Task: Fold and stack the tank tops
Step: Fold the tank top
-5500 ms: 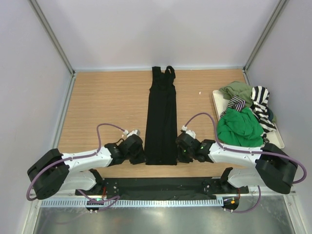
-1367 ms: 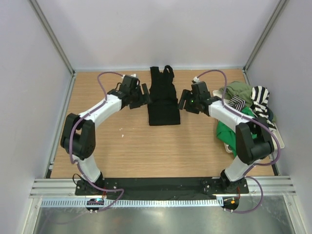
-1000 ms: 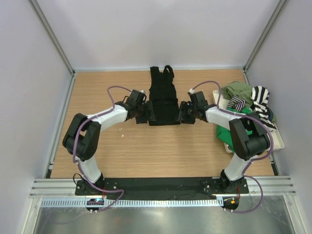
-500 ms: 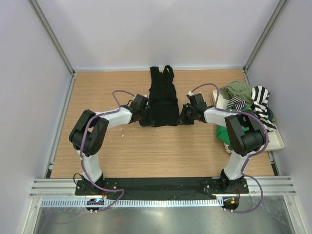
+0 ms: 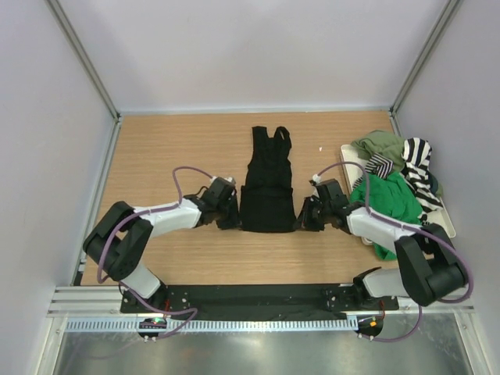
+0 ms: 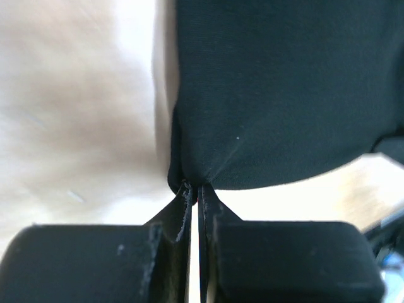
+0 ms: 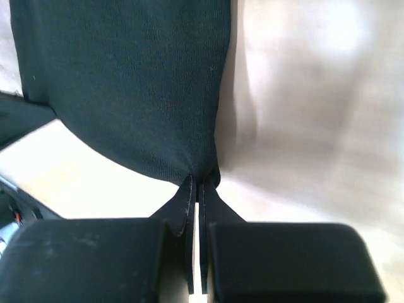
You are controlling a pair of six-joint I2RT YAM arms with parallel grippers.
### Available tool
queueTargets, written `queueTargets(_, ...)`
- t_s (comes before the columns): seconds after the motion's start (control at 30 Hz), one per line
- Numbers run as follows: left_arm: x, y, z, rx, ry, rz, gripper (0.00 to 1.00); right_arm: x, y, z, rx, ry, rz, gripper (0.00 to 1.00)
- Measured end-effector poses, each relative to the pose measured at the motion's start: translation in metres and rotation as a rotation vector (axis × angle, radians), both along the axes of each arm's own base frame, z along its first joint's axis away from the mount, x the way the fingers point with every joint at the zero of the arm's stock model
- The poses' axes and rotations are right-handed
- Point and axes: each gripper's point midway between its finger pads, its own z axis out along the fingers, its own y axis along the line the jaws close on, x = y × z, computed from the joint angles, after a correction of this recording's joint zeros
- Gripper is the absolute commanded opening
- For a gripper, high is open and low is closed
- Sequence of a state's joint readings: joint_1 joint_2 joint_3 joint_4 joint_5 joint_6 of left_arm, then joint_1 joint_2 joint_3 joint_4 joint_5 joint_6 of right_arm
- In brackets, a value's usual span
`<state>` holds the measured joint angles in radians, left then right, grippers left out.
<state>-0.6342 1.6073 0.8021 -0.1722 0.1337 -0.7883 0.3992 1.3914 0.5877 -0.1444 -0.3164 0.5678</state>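
Pinching the black tank top [image 5: 268, 187] by its near corners, left gripper [image 5: 232, 216] and right gripper [image 5: 303, 218] flank it; it extends toward the far edge of the table [image 5: 172, 148].

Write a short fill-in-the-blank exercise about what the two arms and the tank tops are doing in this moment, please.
1. The left gripper and the right gripper are each ____ on a near corner of the black tank top.
2. The bright green tank top lies on the ____ side of the table.
3. The striped tank top is black and ____.

Missing words: shut; right; white.
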Motion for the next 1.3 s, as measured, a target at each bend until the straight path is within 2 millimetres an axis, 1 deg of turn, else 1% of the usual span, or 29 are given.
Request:
queueTargets(0.07, -0.018, -0.007, 0.000, -0.003, 0.009, -0.030, 0.00, -0.015, -0.006, 0.001, -0.003, 0.009, -0.005, 0.03)
queueTargets(0.13, -0.026, -0.012, 0.000, -0.004, 0.017, -0.048, 0.00, -0.022, -0.010, 0.002, -0.011, 0.019, -0.013, 0.02)
queueTargets(0.2, -0.025, -0.011, 0.003, 0.009, 0.025, -0.033, 0.00, -0.021, -0.011, 0.006, -0.019, 0.029, -0.018, 0.01)
queueTargets(0.27, -0.017, -0.012, 0.016, 0.025, 0.023, -0.020, 0.00, -0.014, -0.008, 0.019, -0.022, 0.026, -0.022, 0.01)
queueTargets(0.3, -0.012, -0.015, 0.025, 0.026, 0.015, -0.016, 0.00, -0.009, -0.007, 0.028, -0.026, 0.021, -0.024, 0.01)
queueTargets(0.33, -0.003, -0.020, 0.042, 0.016, -0.013, -0.010, 0.00, 0.000, -0.004, 0.043, -0.020, -0.003, -0.028, 0.01)
queueTargets(0.37, 0.005, -0.023, 0.059, 0.000, -0.049, -0.004, 0.00, 0.011, -0.001, 0.060, -0.011, -0.039, -0.032, 0.01)
queueTargets(0.4, 0.009, -0.025, 0.076, -0.018, -0.083, 0.001, 0.03, 0.021, 0.002, 0.079, 0.002, -0.083, -0.039, 0.01)
queueTargets(0.43, 0.012, -0.027, 0.097, -0.044, -0.133, 0.007, 0.03, 0.030, 0.003, 0.100, 0.017, -0.140, -0.047, 0.01)
queueTargets(0.5, 0.009, -0.022, 0.132, -0.097, -0.219, 0.023, 0.03, 0.032, 0.002, 0.131, 0.052, -0.234, -0.064, 0.01)
queueTargets(0.53, 0.003, -0.020, 0.143, -0.122, -0.246, 0.024, 0.02, 0.027, -0.001, 0.140, 0.071, -0.267, -0.071, 0.01)
queueTargets(0.57, -0.004, -0.019, 0.144, -0.140, -0.257, 0.019, 0.01, 0.019, -0.003, 0.141, 0.085, -0.281, -0.076, 0.01)
queueTargets(0.6, -0.012, -0.017, 0.136, -0.147, -0.247, 0.016, 0.01, 0.011, -0.005, 0.133, 0.093, -0.277, -0.078, 0.01)
queueTargets(0.63, -0.021, -0.014, 0.121, -0.135, -0.215, 0.011, 0.00, 0.000, -0.008, 0.119, 0.096, -0.250, -0.077, 0.01)
queueTargets(0.67, -0.030, -0.012, 0.105, -0.116, -0.185, 0.003, 0.00, -0.012, -0.009, 0.100, 0.089, -0.205, -0.075, 0.01)
queueTargets(0.7, -0.040, -0.009, 0.082, -0.084, -0.138, 0.000, 0.00, -0.025, -0.012, 0.079, 0.079, -0.155, -0.077, 0.01)
queueTargets(0.77, -0.068, 0.001, 0.032, 0.011, -0.019, -0.022, 0.00, -0.058, -0.018, 0.033, 0.033, -0.012, -0.073, 0.02)
queueTargets(0.8, -0.082, 0.006, 0.016, 0.043, 0.020, -0.034, 0.00, -0.075, -0.022, 0.017, 0.014, 0.046, -0.067, 0.07)
queueTargets(0.83, -0.096, 0.009, 0.006, 0.066, 0.050, -0.048, 0.00, -0.087, -0.024, 0.009, 0.004, 0.086, -0.065, 0.11)
queueTargets(0.87, -0.106, 0.009, 0.001, 0.075, 0.065, -0.067, 0.00, -0.094, -0.024, 0.006, 0.003, 0.104, -0.063, 0.23)
queueTargets(0.93, -0.119, 0.003, 0.003, 0.066, 0.059, -0.093, 0.02, -0.097, -0.024, 0.011, 0.013, 0.089, -0.066, 0.34)
queueTargets(0.97, -0.120, 0.001, 0.006, 0.063, 0.047, -0.099, 0.03, -0.096, -0.024, 0.015, 0.018, 0.068, -0.071, 0.38)
queueTargets(1.0, -0.122, -0.001, 0.008, 0.058, 0.039, -0.097, 0.07, -0.095, -0.025, 0.019, 0.022, 0.050, -0.077, 0.44)
queueTargets(1.07, -0.124, -0.002, 0.010, 0.056, 0.027, -0.096, 0.14, -0.095, -0.027, 0.024, 0.020, 0.025, -0.082, 0.47)
queueTargets(1.1, -0.125, -0.002, 0.010, 0.057, 0.023, -0.096, 0.24, -0.096, -0.028, 0.025, 0.018, 0.018, -0.083, 0.47)
queueTargets(1.17, -0.127, -0.003, 0.009, 0.061, 0.020, -0.092, 0.34, -0.097, -0.028, 0.027, 0.012, 0.011, -0.079, 0.47)
queueTargets(1.27, -0.128, -0.002, 0.010, 0.064, 0.015, -0.086, 0.39, -0.102, -0.026, 0.025, -0.014, 0.014, -0.053, 0.47)
queueTargets(1.3, -0.127, -0.002, 0.011, 0.065, 0.010, -0.084, 0.39, -0.103, -0.024, 0.025, -0.023, 0.014, -0.036, 0.46)
